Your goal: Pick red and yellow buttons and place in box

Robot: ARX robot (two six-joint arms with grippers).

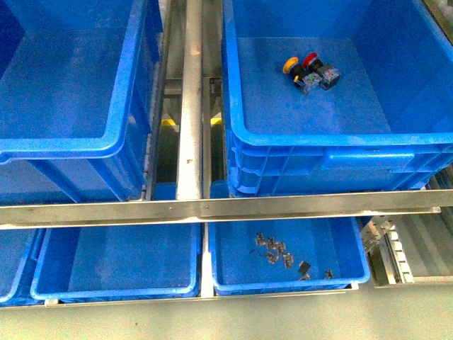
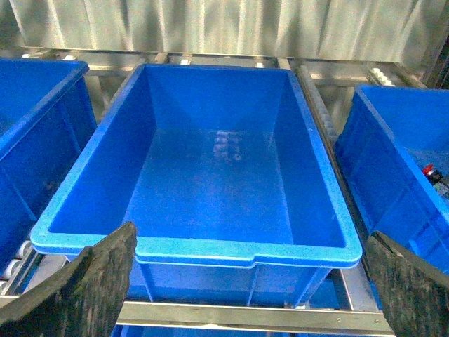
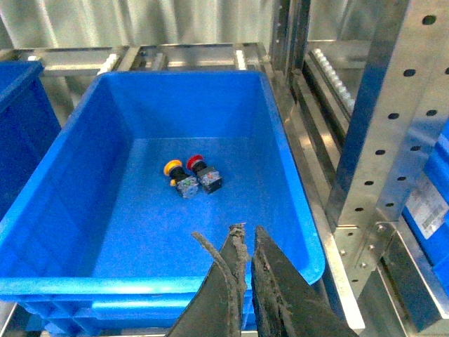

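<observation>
Left crate (image 1: 106,134) deep blue, interior bare; left gripper (image 2: 245,281) above its near rim, jaws spread wide, holding nothing. Steel rail (image 1: 190,99) between crates. Right box (image 1: 297,145): yellow button (image 1: 291,66) and red button (image 1: 311,61) touching, near floor centre. Right gripper (image 3: 247,242) over near rim, jaws pressed together, empty. Lower shelf: shallow tray (image 1: 357,273) with small dark parts (image 1: 272,249).

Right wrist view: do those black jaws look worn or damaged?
Yes. The right gripper has frayed, ragged black padding along its closed jaws. Otherwise nothing stands out: the yellow button and red button lie inside the blue crate.
</observation>
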